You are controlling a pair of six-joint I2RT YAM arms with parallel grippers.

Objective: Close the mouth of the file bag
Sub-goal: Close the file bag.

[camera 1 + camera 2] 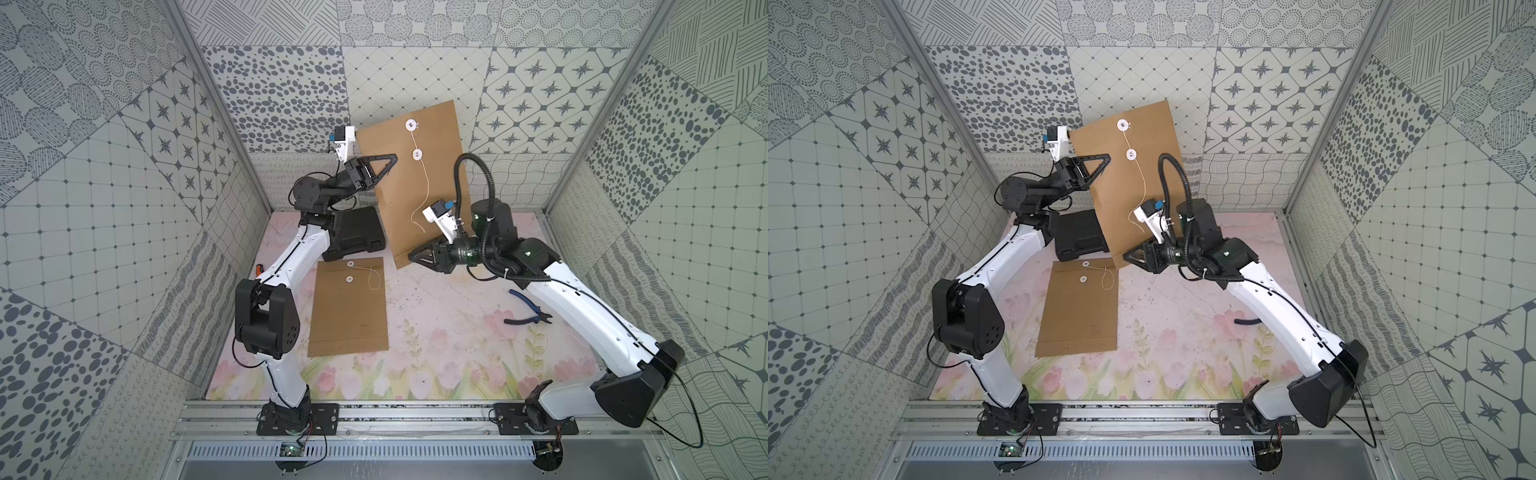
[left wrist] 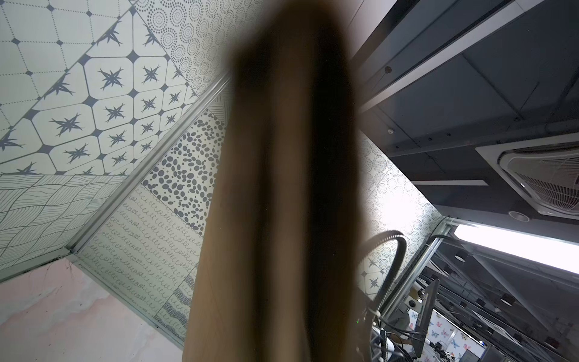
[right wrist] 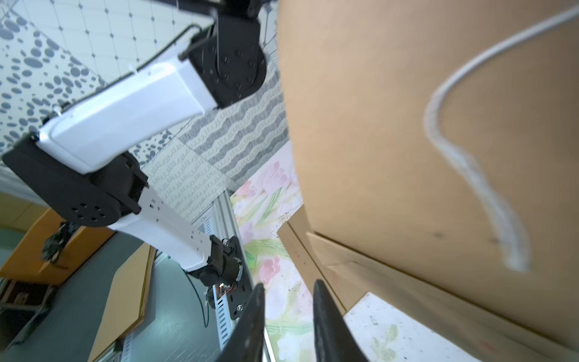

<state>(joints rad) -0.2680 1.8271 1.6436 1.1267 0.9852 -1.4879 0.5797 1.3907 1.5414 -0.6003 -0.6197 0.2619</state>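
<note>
Top views: left gripper [image 1: 390,159], fully closed, is pinching the 9 o'clock edge of the upright file bag [image 1: 399,199], held up in the air toward 12 o'clock. The right gripper [image 1: 412,255], fingers parted and empty, is hovering beside its 6 o'clock edge.

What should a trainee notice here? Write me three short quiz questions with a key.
1. True or false: the string on the raised file bag is already wound up.
2. Which gripper clamps the raised file bag? A left; B right; C both.
3. How many file bags lie flat on the table?
Key: 1 false, the string hangs loose. 2 A, the left gripper; the right gripper is open. 3 one, the flat file bag.
</note>
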